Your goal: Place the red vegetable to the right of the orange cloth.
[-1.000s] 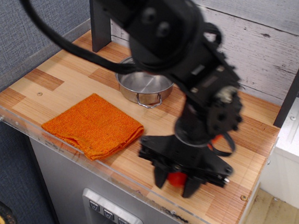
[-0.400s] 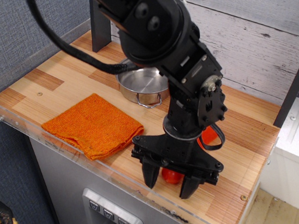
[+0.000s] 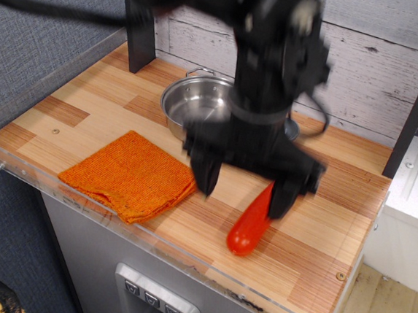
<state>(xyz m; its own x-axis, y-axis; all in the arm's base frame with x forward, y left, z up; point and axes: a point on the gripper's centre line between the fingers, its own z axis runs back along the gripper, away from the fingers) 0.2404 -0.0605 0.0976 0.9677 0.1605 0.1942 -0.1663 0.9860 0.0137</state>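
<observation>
Lying beside cloth [image 3: 130, 176]: red vegetable [image 3: 250, 224]

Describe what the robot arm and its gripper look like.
The arm is matte black and bulky, motion-blurred, with round joint housings and a black cable looping at its side. The gripper is black too: a wide crossbar with two tapered fingers pointing down. No markings legible.

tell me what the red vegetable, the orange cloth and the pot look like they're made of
The red vegetable looks like smooth moulded plastic: its skin is glossy and evenly coloured. The orange cloth seems a coarse woven fabric, matte, with a visible weave and soft folded edges. The pot appears to be polished metal, probably steel, since its inside shines and reflects.
</observation>
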